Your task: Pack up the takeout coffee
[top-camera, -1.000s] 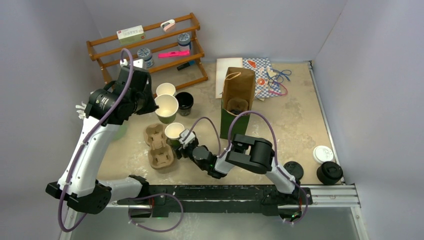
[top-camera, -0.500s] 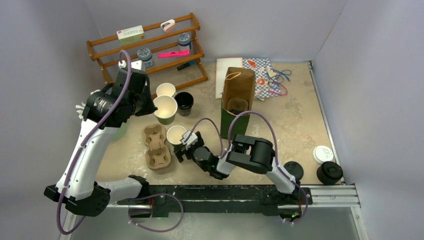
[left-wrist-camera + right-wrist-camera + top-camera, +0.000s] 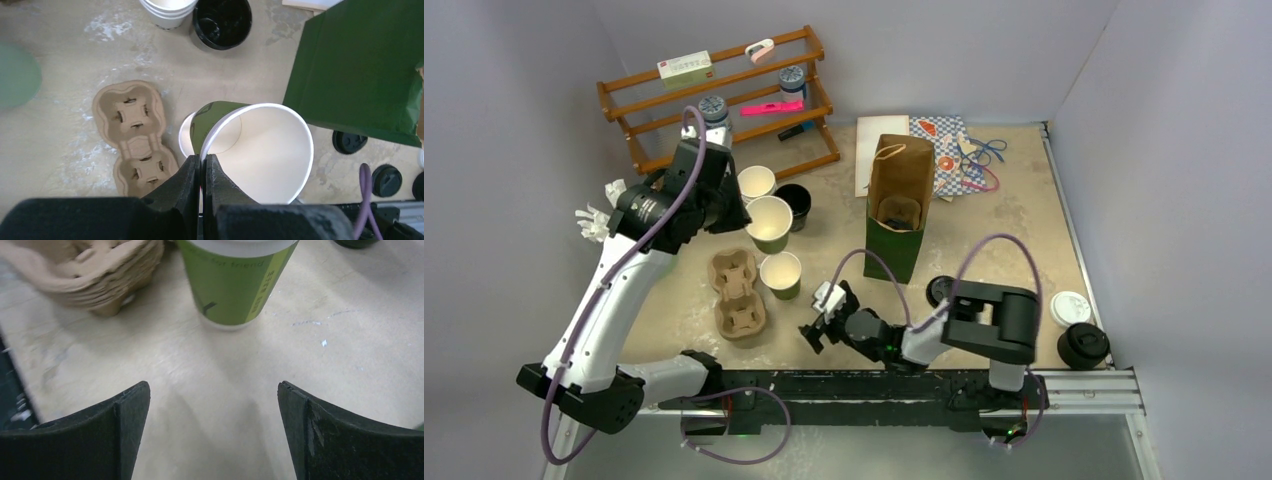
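Released since the earlier frame, the small green cup (image 3: 781, 274) is left lidless beside the carrier (image 3: 736, 295) toward the near edge of the counter (image 3: 1024, 240), the right gripper (image 3: 214, 390) drawn back, jaws spread. A larger cup (image 3: 260, 150) is pinched at its rim by the jaws of the left gripper (image 3: 202, 162). Lidding and bagging are judged outstanding.

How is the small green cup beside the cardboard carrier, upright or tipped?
Upright: the small green cup stands on its base, open mouth up, no lid, beside the cardboard carrier.
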Tool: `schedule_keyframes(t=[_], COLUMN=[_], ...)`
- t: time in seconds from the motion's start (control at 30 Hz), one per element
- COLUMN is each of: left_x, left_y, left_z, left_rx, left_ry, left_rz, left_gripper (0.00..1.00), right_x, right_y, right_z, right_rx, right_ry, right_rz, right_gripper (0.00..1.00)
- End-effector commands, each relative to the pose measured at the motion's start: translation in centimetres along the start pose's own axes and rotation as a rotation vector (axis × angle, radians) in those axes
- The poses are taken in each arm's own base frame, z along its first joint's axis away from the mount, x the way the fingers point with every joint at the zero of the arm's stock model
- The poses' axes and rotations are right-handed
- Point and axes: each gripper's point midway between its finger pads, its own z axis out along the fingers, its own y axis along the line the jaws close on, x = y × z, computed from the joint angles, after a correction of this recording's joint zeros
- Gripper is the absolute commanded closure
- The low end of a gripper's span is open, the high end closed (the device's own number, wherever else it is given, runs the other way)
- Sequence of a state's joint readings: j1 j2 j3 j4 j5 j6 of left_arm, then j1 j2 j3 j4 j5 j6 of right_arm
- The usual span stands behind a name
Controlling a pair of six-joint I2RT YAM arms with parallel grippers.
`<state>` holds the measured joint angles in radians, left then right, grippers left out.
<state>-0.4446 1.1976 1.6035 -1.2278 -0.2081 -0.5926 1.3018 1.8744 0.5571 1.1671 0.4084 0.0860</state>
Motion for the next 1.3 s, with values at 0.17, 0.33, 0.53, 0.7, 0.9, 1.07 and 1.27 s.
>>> schedule_keyframes(t=[0.17, 0.33, 0.53, 0.7, 0.9, 1.07, 1.27], left_x=[3.8, 7.1, 12.0, 14.4, 14.7, 15.1, 14.9], left_y=[-5.8, -8.5, -13.2, -15.9, -15.1, -13.8, -12.3], left_z=[2.4, 3.6, 4.6, 5.4, 5.8, 6.1, 5.2], left_rx=[0.372, 0.437, 0.48, 0.577, 0.544, 0.499, 0.466], left_ry=[0.089, 0.096, 0.159, 0.166, 0.151, 0.158, 0.142], left_rz=[0.008, 0.014, 0.134, 0.209, 0.217, 0.221, 0.206], left_gripper=[1.0, 1.0, 1.0, 1.0, 1.0, 1.0, 1.0], right_x=[-1.9, -1.1, -0.8, -0.3, -0.3, 0.8, 0.6], right_y=[-1.5, -3.3, -8.2, -12.9, -16.5, -18.8, -21.4], right_z=[-9.0, -13.2, -16.5, -17.2, -17.3, -16.6, -15.0], right_rx=[0.011, 0.093, 0.29, 0.414, 0.542, 0.624, 0.681], right_ry=[0.187, 0.264, 0.239, 0.266, 0.307, 0.305, 0.22], right_rz=[0.174, 0.331, 0.556, 0.702, 0.735, 0.779, 0.864], right_gripper=[0.01, 0.01, 0.02, 0.12, 0.58, 0.95, 1.0])
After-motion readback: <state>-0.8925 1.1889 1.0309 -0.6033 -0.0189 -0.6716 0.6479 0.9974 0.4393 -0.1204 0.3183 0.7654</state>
